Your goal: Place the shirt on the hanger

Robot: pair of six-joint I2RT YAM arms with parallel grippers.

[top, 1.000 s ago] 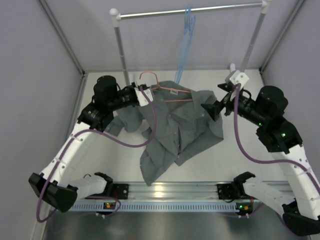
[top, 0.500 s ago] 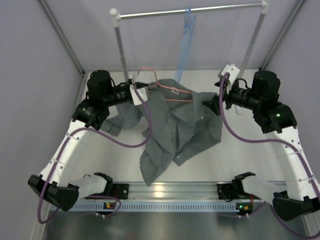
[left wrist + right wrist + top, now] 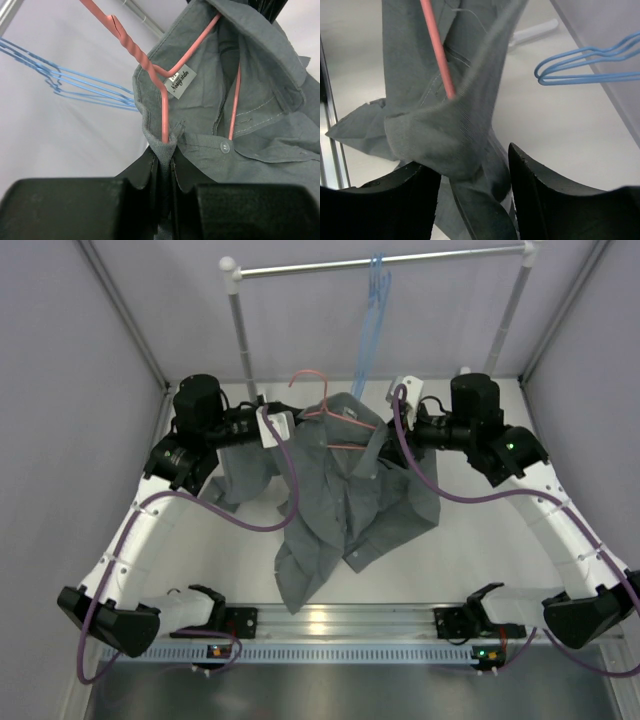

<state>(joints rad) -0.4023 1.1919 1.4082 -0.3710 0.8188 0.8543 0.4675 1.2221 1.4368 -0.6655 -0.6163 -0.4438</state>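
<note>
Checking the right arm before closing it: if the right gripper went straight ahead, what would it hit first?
The shirt: a bunched grey fold sits between the open fingers of the right gripper. The pink hanger looks next in line, though depth is unclear.

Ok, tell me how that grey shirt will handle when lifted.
Probably floppy: the shirt drapes in loose, crumpled folds. Likely light: the thin pink hanger shows no obvious bend under it. It may slip along the smooth wire.
</note>
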